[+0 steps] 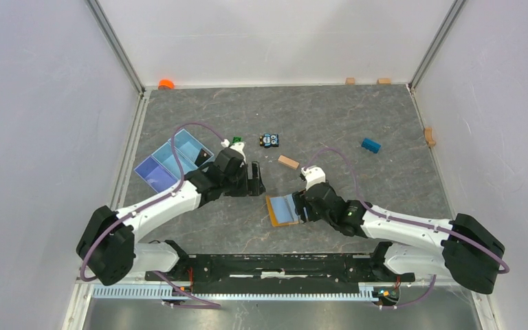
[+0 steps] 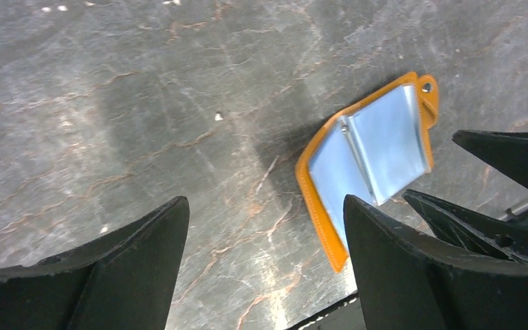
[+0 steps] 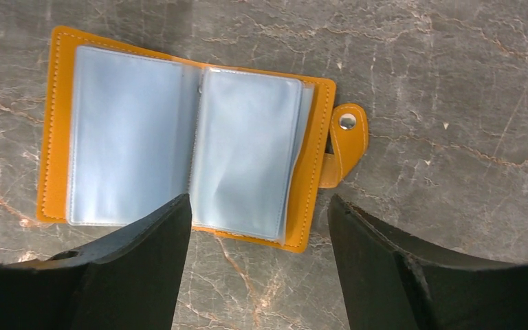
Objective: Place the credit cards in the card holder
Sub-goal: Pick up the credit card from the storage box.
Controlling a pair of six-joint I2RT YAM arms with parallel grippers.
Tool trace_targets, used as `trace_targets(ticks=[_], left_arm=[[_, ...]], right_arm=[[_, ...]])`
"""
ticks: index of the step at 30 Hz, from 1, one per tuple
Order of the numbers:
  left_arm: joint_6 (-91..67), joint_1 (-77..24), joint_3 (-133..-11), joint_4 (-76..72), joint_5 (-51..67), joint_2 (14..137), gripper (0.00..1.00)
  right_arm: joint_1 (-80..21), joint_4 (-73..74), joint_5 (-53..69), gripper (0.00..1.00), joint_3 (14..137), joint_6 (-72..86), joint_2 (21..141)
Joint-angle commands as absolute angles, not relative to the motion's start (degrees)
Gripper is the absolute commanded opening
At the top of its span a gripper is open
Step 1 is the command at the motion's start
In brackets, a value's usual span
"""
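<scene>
The card holder (image 3: 185, 144) lies unfolded on the counter (image 3: 454, 82). The right end effector (image 3: 258, 210) hangs above it, jaws spread wide, holding nothing; the left end effector (image 2: 265, 206), beside it, likewise.

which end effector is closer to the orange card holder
Right. The right end effector is at the right edge of the card holder, over its open pages; the left end effector stands apart, beyond its far left corner.
</scene>
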State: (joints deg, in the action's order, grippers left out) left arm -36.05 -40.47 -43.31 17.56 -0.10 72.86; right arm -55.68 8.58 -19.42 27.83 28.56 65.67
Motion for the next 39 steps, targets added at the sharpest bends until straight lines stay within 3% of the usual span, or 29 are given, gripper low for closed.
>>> trace_targets(ticks=[1,7,14,22,34,36,39], left_arm=[[-31.5,-36.5,-47.5,25.1,-2.3,71.1,0.89],[-28.8,-23.7,-51.9,29.6,-0.3,70.2,0.88],[-31.4,-17.8,-61.2,32.1,-11.2,78.6,0.92],[-33.0,-15.6,-70.6,32.7,-18.1,90.9,0.92],[-36.6,-14.3,-71.3,32.2,-20.1,100.1,0.94],[-36.0,-14.4,-70.8,30.8,-17.7,101.1,0.91],[-34.7,-14.4,-70.5,29.7,-14.4,101.7,0.76]], right_arm=[[-55.5,5.9,-17.5,0.78,30.4,27.2,65.2],[-54.7,4.4,-16.7,0.8,31.1,24.9,64.4],[-50.5,1.8,-9.9,0.86,31.4,20.5,63.9],[-46.0,-1.8,-1.5,0.87,30.6,18.2,64.2],[-43.6,-3.1,3.5,0.87,27.7,17.2,62.7],[-43.4,-3.2,3.6,0.86,27.4,17.3,62.7],[-43.3,-3.2,3.7,0.85,27.2,17.5,62.6]])
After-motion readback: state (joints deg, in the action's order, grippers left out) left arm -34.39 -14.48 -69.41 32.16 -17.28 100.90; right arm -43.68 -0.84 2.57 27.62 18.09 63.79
